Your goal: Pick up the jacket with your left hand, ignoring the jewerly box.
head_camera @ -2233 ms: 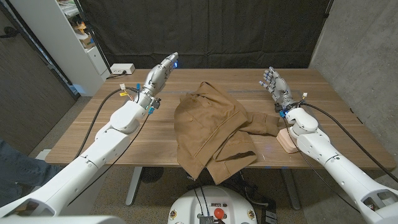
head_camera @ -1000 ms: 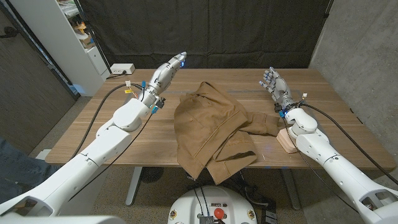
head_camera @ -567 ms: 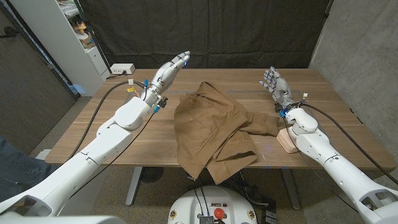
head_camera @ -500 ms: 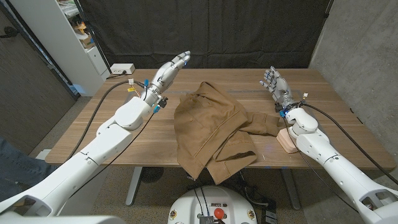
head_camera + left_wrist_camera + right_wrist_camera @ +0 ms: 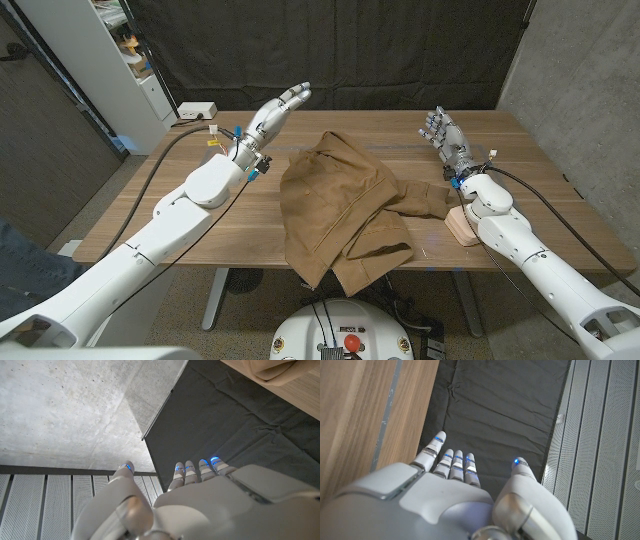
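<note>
A brown jacket point(image 5: 338, 205) lies crumpled across the middle of the wooden table point(image 5: 150, 200), one part hanging over the front edge. My left hand point(image 5: 281, 108) is raised above the table's back left, beyond the jacket's far corner, fingers straight and close together, holding nothing. A bit of the jacket point(image 5: 272, 369) shows past my left hand point(image 5: 200, 500) in the left wrist view. My right hand point(image 5: 440, 130) is held up at the back right, fingers apart and empty, also seen as my right hand point(image 5: 450, 495). A pale jewelry box point(image 5: 462, 226) sits by my right forearm.
A white power strip point(image 5: 196, 111) lies at the table's back left corner. A white shelf unit point(image 5: 120, 60) stands to the left of the table. A dark curtain point(image 5: 330, 50) hangs behind, and a concrete wall point(image 5: 580, 80) is on the right.
My left hand has moved to the right and up, toward the jacket's far side. The right arm, jacket and box have not moved.
</note>
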